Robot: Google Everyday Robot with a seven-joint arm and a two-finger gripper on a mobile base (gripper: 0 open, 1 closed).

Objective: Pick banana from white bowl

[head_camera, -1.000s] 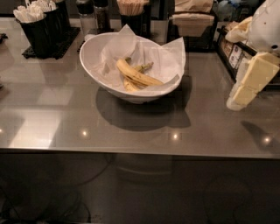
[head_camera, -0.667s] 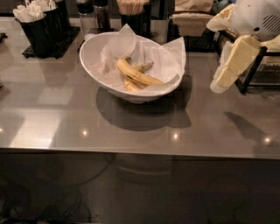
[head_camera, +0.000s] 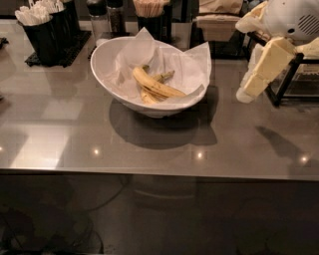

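Note:
The banana [head_camera: 155,84] is yellow with brown streaks and lies inside the white bowl [head_camera: 105,69], on crinkled white paper, with a second banana partly under it. The bowl stands on the grey counter, left of centre. My gripper [head_camera: 245,93] hangs at the right, pointing down and to the left. It is above the counter, to the right of the bowl's rim and apart from it. It holds nothing that I can see.
A black holder of white utensils [head_camera: 45,30] stands at the back left. Shakers [head_camera: 105,15], a cup of sticks [head_camera: 149,10] and a napkin box [head_camera: 217,25] line the back. A black wire rack [head_camera: 291,74] stands right behind the gripper. The counter's front edge [head_camera: 159,173] runs across.
The gripper has moved left and slightly up from the right edge toward the bowl. The bowl and the banana have not moved.

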